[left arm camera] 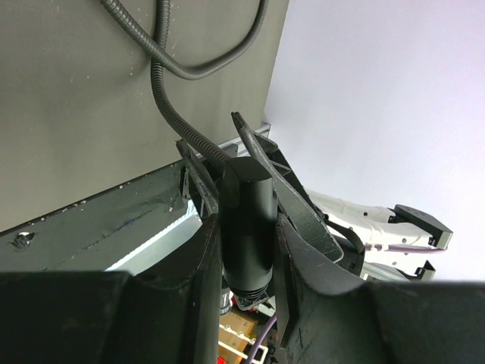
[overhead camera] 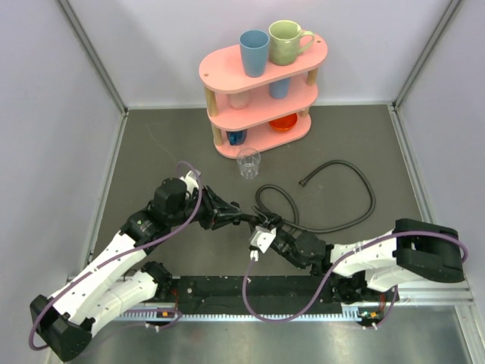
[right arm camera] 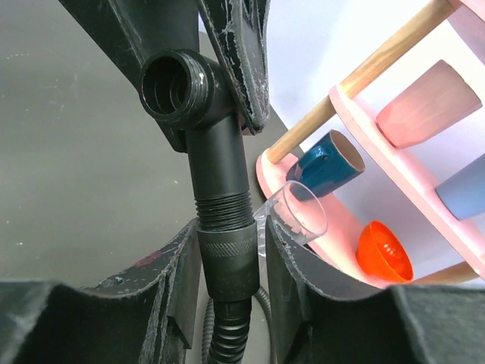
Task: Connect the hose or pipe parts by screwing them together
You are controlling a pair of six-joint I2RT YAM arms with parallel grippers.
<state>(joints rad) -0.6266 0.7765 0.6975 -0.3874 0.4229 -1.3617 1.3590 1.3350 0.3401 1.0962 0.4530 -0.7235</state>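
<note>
A short black pipe piece with an open threaded port on top and a thread at its lower end is held at a slant by my left gripper, which is shut on its body. The knurled nut of a black corrugated hose sits on that lower thread. My right gripper is closed around this nut from both sides. In the top view the two grippers meet at the table's middle front. The hose loops away to the right and ends at a free fitting.
A pink three-tier shelf with mugs and an orange bowl stands at the back centre. A clear glass stands just in front of it, close behind the grippers. Light walls enclose the dark mat on three sides.
</note>
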